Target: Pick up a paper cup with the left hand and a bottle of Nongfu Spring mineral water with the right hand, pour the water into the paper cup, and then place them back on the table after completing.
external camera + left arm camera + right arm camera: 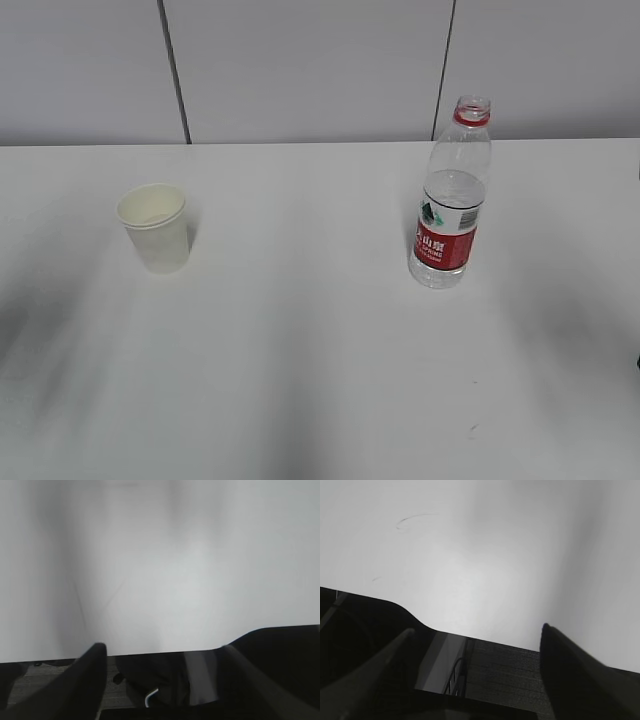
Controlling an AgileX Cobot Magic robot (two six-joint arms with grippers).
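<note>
A white paper cup (154,226) stands upright on the left of the white table (300,330). An uncapped clear bottle (451,197) with a red label and red neck ring stands upright on the right, part full of clear water. Neither arm shows in the exterior view. In the left wrist view my left gripper (162,647) is open and empty over the table's near edge (150,652). In the right wrist view my right gripper (477,630) is open and empty over the table's edge (485,641). Neither wrist view shows the cup or the bottle.
A grey panelled wall (300,70) runs behind the table. Dark floor and a dark shape lie below the table edge in both wrist views. A faint curved mark (415,520) is on the tabletop.
</note>
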